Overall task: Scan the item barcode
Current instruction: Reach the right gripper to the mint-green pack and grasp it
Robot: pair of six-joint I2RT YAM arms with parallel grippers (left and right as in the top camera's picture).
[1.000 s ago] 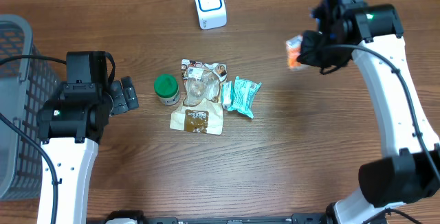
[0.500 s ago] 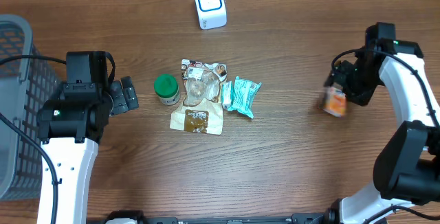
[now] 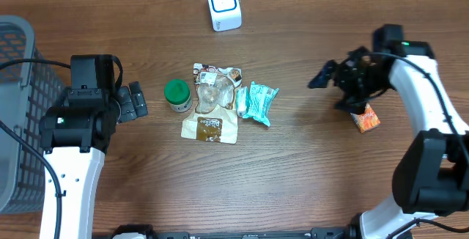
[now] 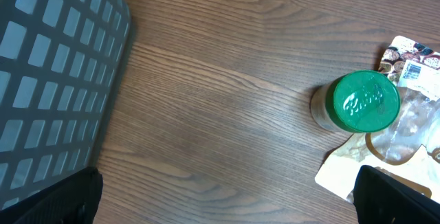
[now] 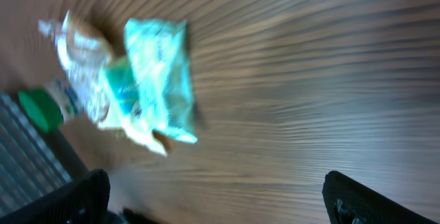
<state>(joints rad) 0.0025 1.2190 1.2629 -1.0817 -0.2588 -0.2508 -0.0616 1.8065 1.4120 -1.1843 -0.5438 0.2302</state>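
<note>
The white and blue barcode scanner (image 3: 223,4) stands at the back centre. A small orange packet (image 3: 365,118) lies loose on the table at the right, just on the near side of my right gripper (image 3: 331,89). That gripper points left toward the middle pile, open and holding nothing; in its blurred wrist view its gripper (image 5: 220,196) frames bare wood. A teal packet (image 3: 256,102) (image 5: 158,80), a brown pouch (image 3: 211,105) and a green-lidded jar (image 3: 177,94) (image 4: 364,102) lie mid-table. My left gripper (image 3: 135,101) (image 4: 220,200) hangs open left of the jar.
A grey mesh basket (image 3: 15,114) (image 4: 48,80) fills the far left edge, close to the left arm. Bare wooden table lies between the pile and the right arm, and along the front.
My right gripper has opened and let go of the orange packet, which now lies on the table at the right. The right arm has swung forward, then turned left. The left arm has not moved.
</note>
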